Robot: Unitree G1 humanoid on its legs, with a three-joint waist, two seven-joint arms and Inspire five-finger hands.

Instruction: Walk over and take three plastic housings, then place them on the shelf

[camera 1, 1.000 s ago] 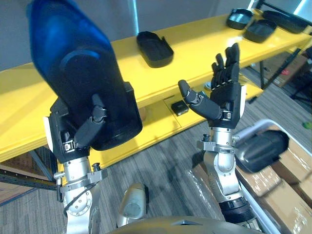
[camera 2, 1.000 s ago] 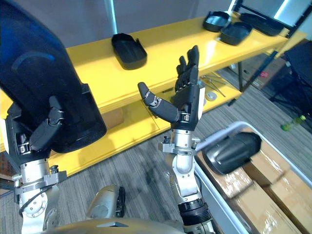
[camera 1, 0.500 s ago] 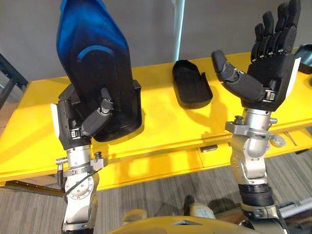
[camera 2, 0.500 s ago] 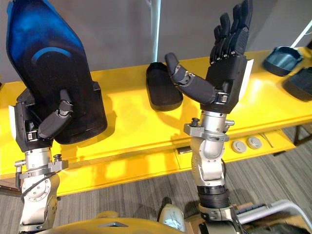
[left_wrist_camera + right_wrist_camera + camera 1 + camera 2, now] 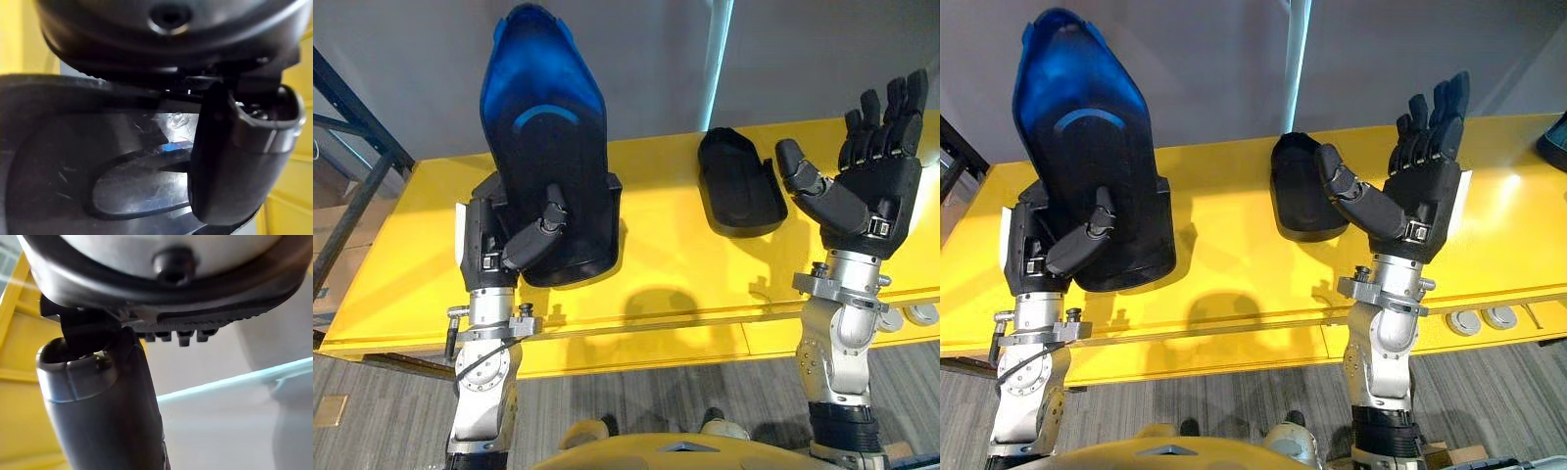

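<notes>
One housing [image 5: 739, 186] lies on yellow shelf [image 5: 666, 259], right of centre. Left hand [image 5: 491, 250] grips second housing [image 5: 546, 137] upright over shelf's left part, thumb curled across it. Right hand [image 5: 873, 191] raised, fingers spread, empty. Placing step: next, lower it flat beside first, release.

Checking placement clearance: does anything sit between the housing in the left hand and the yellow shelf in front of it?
Nothing visible does. The left hand holds the housing upright over the left part of the shelf; the second housing lies apart, further right, near the open right hand.
</notes>
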